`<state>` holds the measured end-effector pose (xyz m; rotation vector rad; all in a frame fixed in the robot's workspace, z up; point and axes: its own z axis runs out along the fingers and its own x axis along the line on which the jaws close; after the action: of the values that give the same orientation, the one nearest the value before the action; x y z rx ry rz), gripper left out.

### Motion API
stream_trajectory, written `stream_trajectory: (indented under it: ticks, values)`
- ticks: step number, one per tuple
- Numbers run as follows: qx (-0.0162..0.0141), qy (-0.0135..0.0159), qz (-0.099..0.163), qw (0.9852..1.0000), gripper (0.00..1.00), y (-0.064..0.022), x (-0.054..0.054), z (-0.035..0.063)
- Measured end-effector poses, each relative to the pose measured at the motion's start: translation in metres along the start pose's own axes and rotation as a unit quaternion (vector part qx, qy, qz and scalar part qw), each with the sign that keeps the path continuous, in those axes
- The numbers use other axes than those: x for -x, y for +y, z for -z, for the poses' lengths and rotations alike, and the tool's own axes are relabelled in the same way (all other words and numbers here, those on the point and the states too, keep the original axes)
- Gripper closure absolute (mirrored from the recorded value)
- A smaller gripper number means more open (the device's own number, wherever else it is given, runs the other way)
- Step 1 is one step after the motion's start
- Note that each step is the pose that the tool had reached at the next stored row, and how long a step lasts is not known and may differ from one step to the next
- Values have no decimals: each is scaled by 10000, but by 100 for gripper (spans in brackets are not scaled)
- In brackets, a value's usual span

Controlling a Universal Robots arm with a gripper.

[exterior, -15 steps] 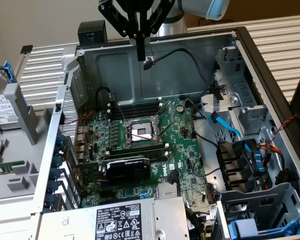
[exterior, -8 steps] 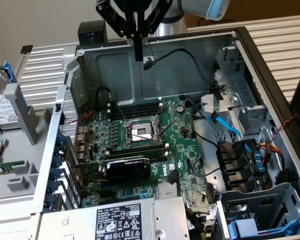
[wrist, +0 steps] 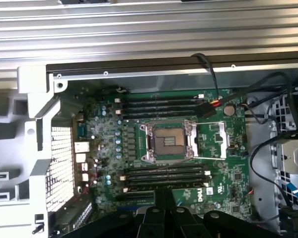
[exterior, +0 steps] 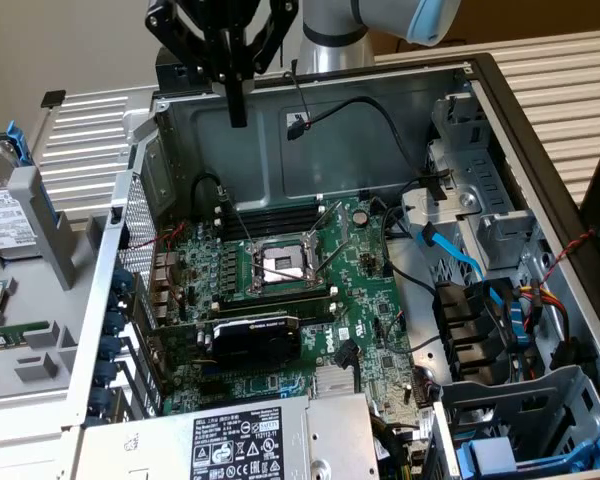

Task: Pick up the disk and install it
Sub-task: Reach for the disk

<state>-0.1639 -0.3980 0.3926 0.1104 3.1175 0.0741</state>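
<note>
1. Disk sits at the exterior view's left edge, outside the computer case, partly cut off by the edge of the picture.
2. Its white printed label faces up and toward the camera, and the bright blue frame shows along its far end.
3. It leans in a grey holder just beside the case's perforated side wall.
4. The gripper hangs above the far side of the open case, near its back wall and well apart from the drive.
5. Its black fingers are pressed together into one narrow tip pointing down, and nothing is pinched between them.
6. In the wrist view the gripper appears as a dark wedge over the motherboard, just short of the empty CPU socket.
7. Memory slots run on either side of that socket.
8. In the exterior view a black graphics card stands on the board nearer the camera.
9. A silver power-supply box with a black-and-white warning label lies at the near edge.
10. A blue cable runs along the drive bays on the exterior view's right.
11. A blue tray with no labelled drive sits in the near right corner of the case.
</note>
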Motion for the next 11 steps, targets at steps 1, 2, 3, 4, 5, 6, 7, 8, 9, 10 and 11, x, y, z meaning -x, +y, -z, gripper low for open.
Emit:
stream_trajectory:
  ticks: [1,2,3,4,5,6,7,8,9,10,11]
  values:
    - [-1,-1,0,10000,89,11,-40,0]
    - [-4,0,0,10000,89,31,-69,0]
    - [-7,-1,1,10000,89,57,-88,-1]
    - [-10,-1,0,10000,89,89,-103,-2]
    - [-13,-1,0,10000,89,123,-117,-2]
    - [-15,-1,1,10000,89,158,-132,-2]
    - [-17,-1,1,10000,89,183,-151,-1]
    - [-18,-1,1,10000,89,204,-175,1]
    - [-19,-1,0,10000,89,222,-205,3]
    - [-20,-1,1,10000,89,238,-236,6]
    - [-19,-1,1,10000,89,253,-270,8]
